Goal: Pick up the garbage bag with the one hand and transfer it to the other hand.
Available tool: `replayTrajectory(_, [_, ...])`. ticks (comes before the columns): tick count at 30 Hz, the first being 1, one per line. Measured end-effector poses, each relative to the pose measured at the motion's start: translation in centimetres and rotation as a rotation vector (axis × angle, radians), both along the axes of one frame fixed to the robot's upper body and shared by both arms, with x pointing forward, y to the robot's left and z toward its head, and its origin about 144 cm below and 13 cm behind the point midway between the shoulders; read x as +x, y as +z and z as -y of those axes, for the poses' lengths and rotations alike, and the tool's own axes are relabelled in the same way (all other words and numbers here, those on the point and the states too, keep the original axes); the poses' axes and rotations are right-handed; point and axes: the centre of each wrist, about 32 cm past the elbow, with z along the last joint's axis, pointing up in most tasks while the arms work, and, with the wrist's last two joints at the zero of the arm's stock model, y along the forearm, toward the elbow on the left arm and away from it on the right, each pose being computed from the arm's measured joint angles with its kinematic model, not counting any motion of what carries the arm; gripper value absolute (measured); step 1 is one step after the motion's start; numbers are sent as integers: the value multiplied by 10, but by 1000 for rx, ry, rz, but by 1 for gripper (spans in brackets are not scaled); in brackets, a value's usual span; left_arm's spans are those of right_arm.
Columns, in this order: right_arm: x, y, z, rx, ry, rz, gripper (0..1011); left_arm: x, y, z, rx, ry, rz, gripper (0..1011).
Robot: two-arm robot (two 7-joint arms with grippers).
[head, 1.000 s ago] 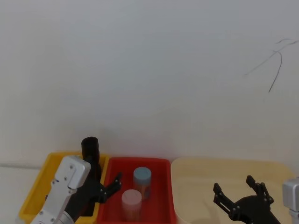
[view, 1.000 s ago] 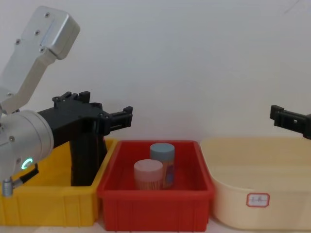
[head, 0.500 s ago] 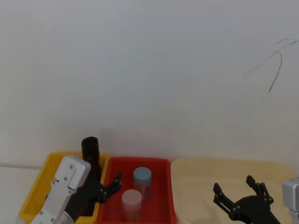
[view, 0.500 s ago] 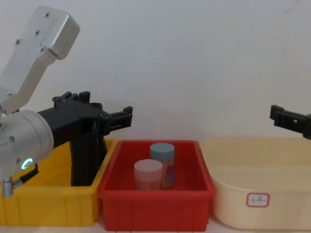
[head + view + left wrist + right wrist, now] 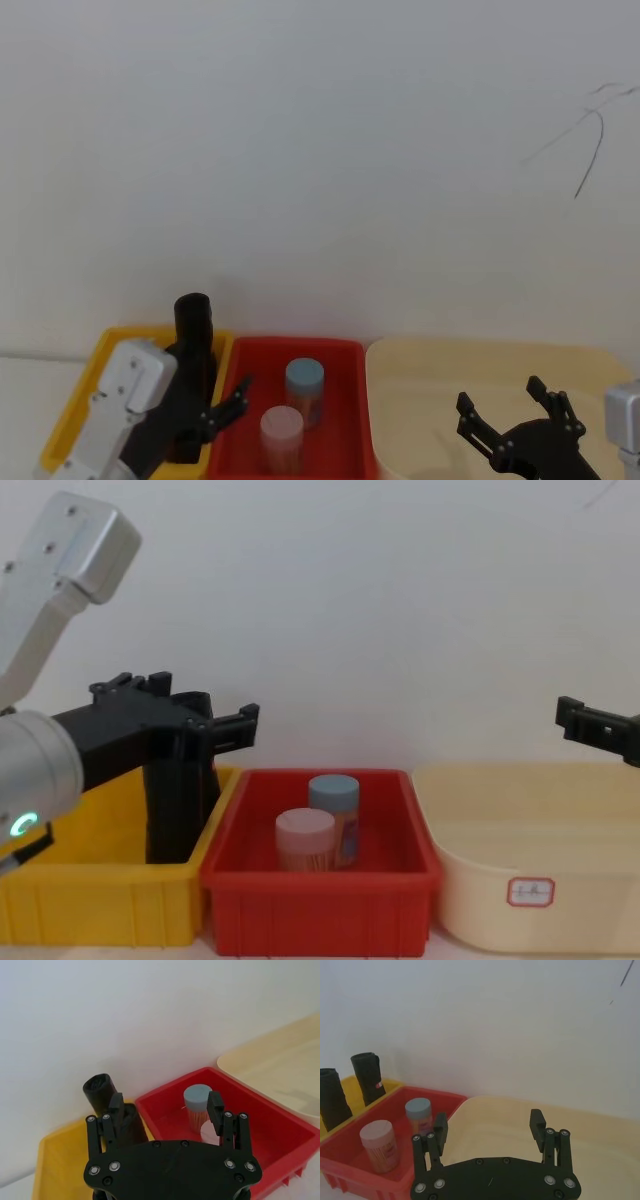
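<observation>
— So, what do we meet first at the left?
— Our left gripper [image 5: 165, 1102] hovers over the yellow bin [image 5: 50, 1160], fingers spread, gripping nothing. The garbage bag [image 5: 134, 1124] stands upright in that bin, near one finger.
— And further right?
— A red bin [image 5: 355, 1167] holding a blue-lidded jar [image 5: 418, 1114] and a pink-lidded jar [image 5: 379, 1145], then our right gripper [image 5: 488, 1119], fingers apart and empty, above the beige tub [image 5: 600, 1140].

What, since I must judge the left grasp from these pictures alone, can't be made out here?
Left wrist view: a finger and the palm of the open left gripper cover most of the garbage bag; contact cannot be told.
Right wrist view: the picture's edge cuts the bag.
Head view: the left arm hides it.
Chest view: the label on the cream tub is too small to read; the edge cuts off the right gripper.
</observation>
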Motion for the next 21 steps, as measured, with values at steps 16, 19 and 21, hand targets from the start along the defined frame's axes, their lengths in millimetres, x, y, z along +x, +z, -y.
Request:
replayTrajectory(16, [0,0,0,0,0,0,1000,-14,-6,-44,-11,14,-35,1000])
replayTrajectory(19, [0,0,0,0,0,0,1000,-14,-6,-49,-18,17,-43,1000])
replayTrajectory(21, [0,0,0,0,0,0,1000,-13,-6,-54,-24,20,-54,1000])
